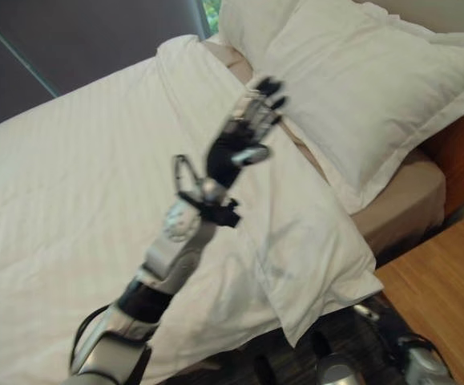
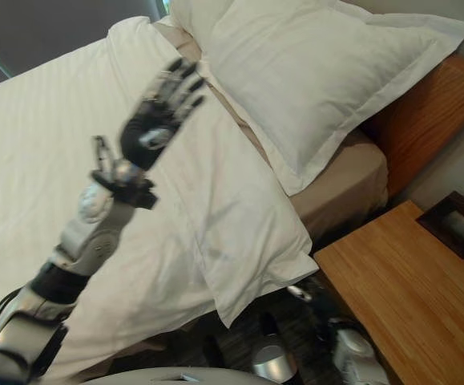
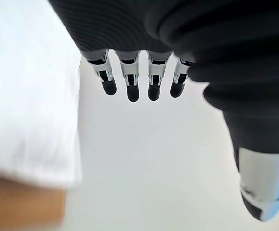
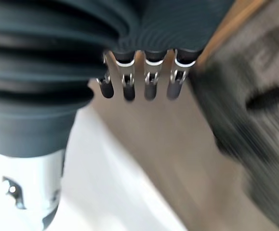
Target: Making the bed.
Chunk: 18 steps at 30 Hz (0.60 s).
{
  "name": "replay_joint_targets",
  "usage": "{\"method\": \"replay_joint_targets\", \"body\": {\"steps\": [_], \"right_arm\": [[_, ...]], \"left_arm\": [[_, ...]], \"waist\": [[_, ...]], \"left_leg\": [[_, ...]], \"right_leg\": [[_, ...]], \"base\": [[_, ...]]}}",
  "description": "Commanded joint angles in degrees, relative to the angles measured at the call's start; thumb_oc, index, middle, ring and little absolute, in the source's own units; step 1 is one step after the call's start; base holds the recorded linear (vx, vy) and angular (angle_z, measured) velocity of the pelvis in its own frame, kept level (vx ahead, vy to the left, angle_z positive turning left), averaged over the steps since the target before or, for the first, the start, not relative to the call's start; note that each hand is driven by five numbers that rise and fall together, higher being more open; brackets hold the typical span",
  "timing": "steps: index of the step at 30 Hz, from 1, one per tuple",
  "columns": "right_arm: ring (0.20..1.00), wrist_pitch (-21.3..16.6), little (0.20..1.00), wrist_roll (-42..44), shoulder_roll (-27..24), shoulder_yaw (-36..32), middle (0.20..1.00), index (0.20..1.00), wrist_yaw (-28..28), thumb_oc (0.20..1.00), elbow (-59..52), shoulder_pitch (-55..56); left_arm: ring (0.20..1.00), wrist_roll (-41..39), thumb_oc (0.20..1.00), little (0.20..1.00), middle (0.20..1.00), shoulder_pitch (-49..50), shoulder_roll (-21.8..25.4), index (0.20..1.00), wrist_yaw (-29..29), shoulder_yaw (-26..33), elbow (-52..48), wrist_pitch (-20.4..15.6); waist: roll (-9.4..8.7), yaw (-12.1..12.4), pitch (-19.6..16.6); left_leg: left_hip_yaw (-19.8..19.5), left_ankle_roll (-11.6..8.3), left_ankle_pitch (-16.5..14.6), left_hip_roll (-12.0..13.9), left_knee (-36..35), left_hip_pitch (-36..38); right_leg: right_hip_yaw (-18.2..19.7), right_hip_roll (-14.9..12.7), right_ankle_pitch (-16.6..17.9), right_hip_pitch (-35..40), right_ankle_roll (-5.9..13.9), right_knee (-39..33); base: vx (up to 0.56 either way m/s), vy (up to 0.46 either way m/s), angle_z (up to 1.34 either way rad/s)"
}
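My left hand (image 1: 244,140) hovers with fingers straight, empty, over the white duvet (image 1: 71,184), below the pillow (image 1: 360,80). The right eye view shows more of a wooden nightstand (image 2: 400,281). My right hand (image 4: 139,82) is moving fast, holding nothing.

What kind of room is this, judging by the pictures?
Most likely a bedroom, perhaps in a hotel: a bed with a white duvet, large white pillows by a wooden headboard, and a wooden bedside table.
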Motion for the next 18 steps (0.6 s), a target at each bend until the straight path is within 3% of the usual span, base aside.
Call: {"method": "replay_joint_targets", "body": {"steps": [1, 2, 5, 10, 13, 15, 16, 18], "right_arm": [[0.699, -5.88, 0.699, 2.33, -6.05, -7.37, 0.699, 0.699, -8.84, 0.699, 2.65, -3.66], [0.2, -5.85, 0.2, 2.28, -6.14, -7.33, 0.2, 0.2, -8.88, 0.2, 2.64, -3.68], [0.2, -8.42, 0.2, 2.05, -12.61, -17.67, 0.2, 0.2, -15.15, 0.2, 0.03, -6.98], [0.2, -10.65, 0.2, 0.9, -16.14, -20.23, 0.2, 0.2, -17.25, 0.2, -2.94, -11.09], [0.2, -12.08, 0.2, 3.68, -14.07, -15.06, 0.2, 0.2, -14.23, 0.2, -11.44, -15.74], [0.2, -11.95, 0.2, 3.57, -13.87, -14.89, 0.2, 0.2, -14.37, 0.2, -11.75, -15.68], [0.2, -10.89, 0.2, 8.08, -9.42, -7.99, 0.2, 0.2, -9.74, 0.2, -18.96, -17.63], [0.2, -10.39, 0.2, 9.53, -7.56, -4.99, 0.2, 0.2, -8.26, 0.2, -21.32, -18.37]], "left_arm": [[1.0, -4.59, 1.0, 1.0, 1.0, 1.72, 1.72, 1.0, -0.07, 4.77, 0.42, -3.99], [1.0, -4.6, 1.0, 1.0, 1.0, 1.89, 1.64, 1.0, -0.07, 4.9, 0.27, -3.93], [1.0, -3.4, 1.0, 1.0, 1.0, 13.04, 0.39, 1.0, 1.79, 13.41, -0.33, -3.85], [1.0, -3.37, 1.0, 1.0, 1.0, 19.07, -1.26, 1.0, 2.33, 16.65, 0.67, -3.61], [1.0, -1.91, 1.0, 1.0, 1.0, 22.54, -4.16, 1.0, 3.32, 17.18, 2.45, -3.52], [1.0, -1.83, 1.0, 1.0, 1.0, 22.77, -4.15, 1.0, 3.37, 17.37, 2.34, -3.49], [1.0, -0.58, 1.0, 1.0, 1.0, 24.85, -5.54, 1.0, 3.5, 16.91, 3.58, -2.5], [1.0, -0.92, 1.0, 1.0, 1.0, 25.49, -6.23, 1.0, 3.36, 16.43, 3.88, -2.2]], "waist": [[-3.46, 2.4, -3.28], [-3.36, 2.33, -3.31], [-3.64, 3.58, -3.05], [-4.51, 5.3, -3.1], [-5.67, 7.42, -2.92], [-5.75, 7.3, -2.98], [-6.62, 8.84, -2.78], [-6.87, 9.36, -2.75]], "left_leg": [[-0.53, -1.96, -1.7, -0.45, 0.84, 4.46], [-0.55, -1.95, -1.72, -0.45, 0.84, 4.47], [-1.52, -1.52, -2.18, -0.58, 0.84, 4.67], [-2.05, -1.12, -2.34, -0.67, 0.84, 4.4], [-1.99, -0.89, -2.19, -0.53, 0.84, 4.11], [-1.92, -0.88, -2.2, -0.54, 0.84, 4.11], [-1.71, -0.74, -2.01, -0.5, 0.84, 4.09], [-1.62, -0.7, -1.97, -0.46, 0.84, 4.12]], "right_leg": [[-0.16, -0.91, -1.43, -1.18, 2.93, 0.65], [-0.18, -0.91, -1.45, -1.17, 2.94, 0.65], [-0.53, -0.99, -1.93, -0.61, 2.79, 0.65], [-1.02, -1.05, -1.86, -0.6, 2.81, 0.65], [-1.48, -1.02, -1.43, -0.97, 3.01, 0.65], [-1.41, -1.02, -1.43, -0.99, 3.01, 0.65], [-1.51, -0.91, -1.17, -1.1, 3.03, 0.65], [-1.54, -0.96, -1.06, -1.12, 3.08, 0.65]], "base": [[0.0, 0.001, 0.05], [0.02, 0.014, 0.09], [0.02, 0.041, 0.2], [-0.01, 0.013, 0.07], [-0.05, 0.001, 0.02], [-0.02, -0.006, -0.02], [-0.04, -0.011, 0.03], [-0.03, -0.012, -0.06]]}}
